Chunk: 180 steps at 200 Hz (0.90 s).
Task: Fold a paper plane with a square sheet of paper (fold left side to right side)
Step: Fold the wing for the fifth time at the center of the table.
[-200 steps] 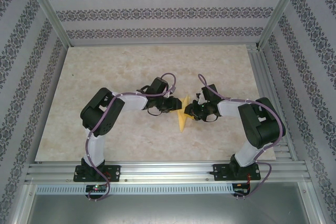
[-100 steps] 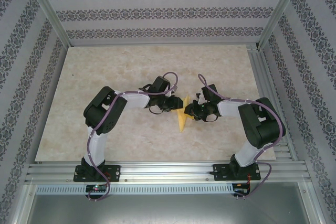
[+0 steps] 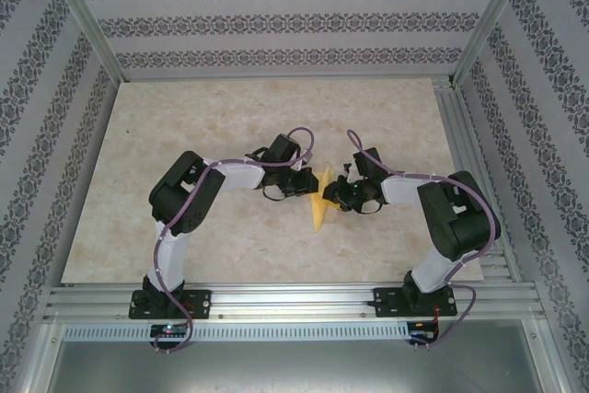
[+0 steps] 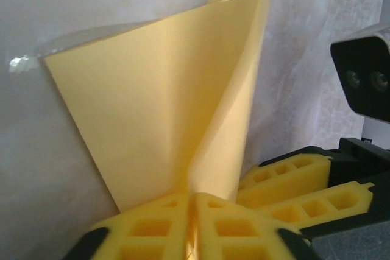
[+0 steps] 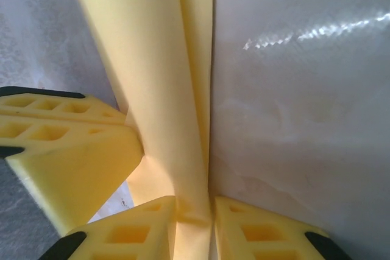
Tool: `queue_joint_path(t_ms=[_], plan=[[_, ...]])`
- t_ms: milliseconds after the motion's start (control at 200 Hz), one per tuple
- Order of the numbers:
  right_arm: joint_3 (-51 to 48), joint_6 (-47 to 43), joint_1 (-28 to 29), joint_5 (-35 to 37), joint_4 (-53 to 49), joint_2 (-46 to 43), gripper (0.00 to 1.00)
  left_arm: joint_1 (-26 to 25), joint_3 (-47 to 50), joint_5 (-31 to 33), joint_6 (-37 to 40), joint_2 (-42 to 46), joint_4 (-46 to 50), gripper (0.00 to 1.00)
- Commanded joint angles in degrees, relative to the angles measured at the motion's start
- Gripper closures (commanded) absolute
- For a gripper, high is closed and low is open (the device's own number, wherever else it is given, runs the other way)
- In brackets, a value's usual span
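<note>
Square sheet of paper [image 3: 319, 203] at table [image 3: 230, 117] centre, partly folded, flaps raised off the surface, left gripper [image 4: 194, 208] on its left side — fingers nearly closed, clamping one flap edge, right gripper [image 5: 195, 211] opposite — fingers part open around the centre fold.

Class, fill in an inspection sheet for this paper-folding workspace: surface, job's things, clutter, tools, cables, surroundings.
Surface: pale marbled tabletop, glossy.
Job's things: yellow paper, partly folded to a slim pointed shape, one flap curling up, lying between the two arms.
Clutter: nothing seen.
Tools: left tool nearly shut on the yellow paper; right tool part open around its folded edge, close beside the left.
Cables: purple cables loop along both arms, off the paper.
Surroundings: patterned walls; aluminium frame rail at the near edge.
</note>
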<state>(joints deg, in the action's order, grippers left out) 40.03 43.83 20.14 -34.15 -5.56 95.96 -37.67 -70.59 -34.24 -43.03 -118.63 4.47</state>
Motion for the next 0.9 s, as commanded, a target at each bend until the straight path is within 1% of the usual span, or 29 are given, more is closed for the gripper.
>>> queue_joint_path(t_ms=[0, 55, 185, 360, 684, 894], plan=[[0.4, -0.4, 1.0, 1.0, 1.2, -0.2, 0.74, -0.3, -2.1, -0.4, 2.3, -0.9, 1.7, 0.96], [0.3, -0.5, 0.8, 0.8, 1.1, -1.0, 0.72, 0.1, -2.0, -0.4, 2.5, -1.0, 1.5, 1.0], [-0.7, -1.0, 0.1, 0.3, 1.1, -3.0, 0.68, 1.1, -1.2, -1.5, 3.1, -1.2, 0.2, 1.0], [-2.3, -1.6, 0.0, 0.1, 0.4, -5.4, 0.68, 2.5, -0.9, -3.4, 3.3, -1.8, -1.4, 1.0], [-3.4, -1.1, 1.3, -0.1, 0.7, -6.8, 0.7, 3.3, -1.0, -4.2, 4.1, -2.9, -1.8, 1.0], [-3.9, 0.8, 2.8, -0.5, 3.2, -7.6, 0.76, 3.4, -1.3, -3.3, 4.7, -3.3, -0.7, 1.0]])
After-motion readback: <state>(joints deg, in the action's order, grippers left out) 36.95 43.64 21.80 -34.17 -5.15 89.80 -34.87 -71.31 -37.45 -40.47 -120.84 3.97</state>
